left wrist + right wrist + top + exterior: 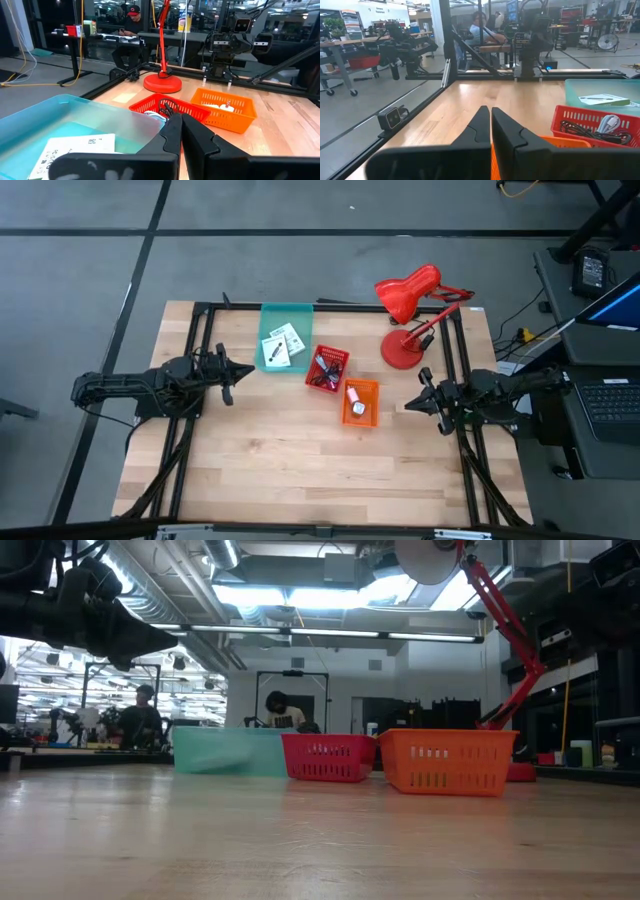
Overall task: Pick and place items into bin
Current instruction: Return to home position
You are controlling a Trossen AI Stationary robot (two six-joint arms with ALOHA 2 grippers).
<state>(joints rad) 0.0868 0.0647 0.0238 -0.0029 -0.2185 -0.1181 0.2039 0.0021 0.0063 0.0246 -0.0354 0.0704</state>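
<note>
Three containers stand in a row at mid-table. A teal bin (285,338) holds two white cards (283,344), one of which also shows as a card (75,150) in the left wrist view. In the red basket (327,368) lie dark cables (590,131) and a white cable (607,122). Small white and pink pieces (354,401) sit in the orange basket (360,402). My left gripper (232,372) is shut, level, just left of the teal bin. My right gripper (410,404) is shut, level, just right of the orange basket. Neither holds anything.
A red desk lamp stands on its round base (401,350) at the far right, its head (408,292) over the far edge. A black frame (200,340) runs along the table's sides. Bare wood (320,470) fills the near half. People sit at desks beyond the table.
</note>
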